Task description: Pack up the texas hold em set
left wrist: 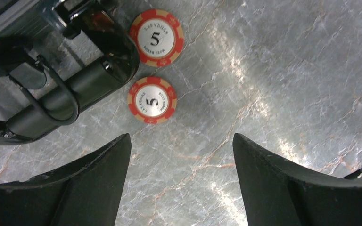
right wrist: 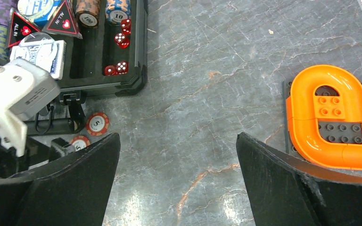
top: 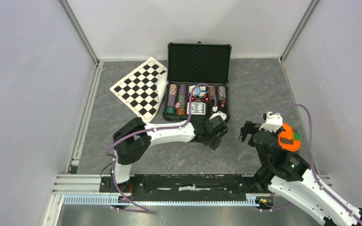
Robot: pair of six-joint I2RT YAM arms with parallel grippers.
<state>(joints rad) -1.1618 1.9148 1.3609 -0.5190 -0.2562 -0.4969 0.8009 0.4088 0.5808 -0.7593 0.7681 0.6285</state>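
Mostly we've filled the open case (top: 198,63), yet two red 5 chips (left wrist: 152,100) lie outside; left gripper (left wrist: 181,141) and right gripper (right wrist: 178,140) spread, empty.

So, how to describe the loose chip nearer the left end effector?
Start at the open black case and its handle. Two red chips marked 5 lie on the table beside it. Yours is the chip farther from the case.

Bright, even overhead light. White glare streaks the grey marbled tabletop (left wrist: 245,70) in both wrist views. Close fingers (left wrist: 75,193) appear dark, slightly soft; the red poker chips (left wrist: 152,100) are sharp.
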